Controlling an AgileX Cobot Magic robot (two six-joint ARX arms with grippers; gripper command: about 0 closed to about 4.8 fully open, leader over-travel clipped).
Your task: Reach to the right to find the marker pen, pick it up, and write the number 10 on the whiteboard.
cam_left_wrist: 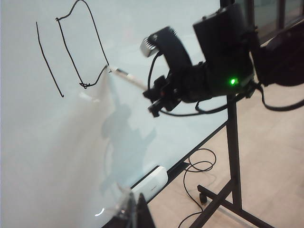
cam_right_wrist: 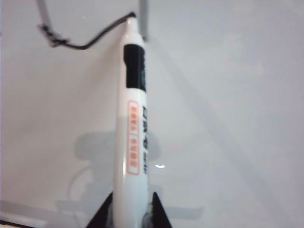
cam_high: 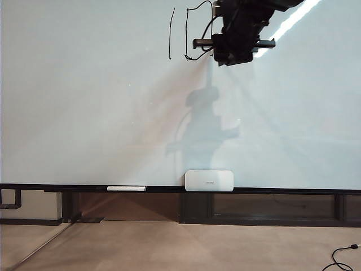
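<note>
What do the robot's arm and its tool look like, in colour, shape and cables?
The right arm is matt black and boxy, with a small green light lit on its housing. Black cables loop around the wrist, past a small grey ribbed block. The right tool has two dark, pointed fingers. Of the left tool, only dark finger tips show.

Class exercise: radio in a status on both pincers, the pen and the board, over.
Right pincer shut on marker pen, tip at the number 10's tail on whiteboard. Left pincer shut, empty. Nothing blocking.
</note>
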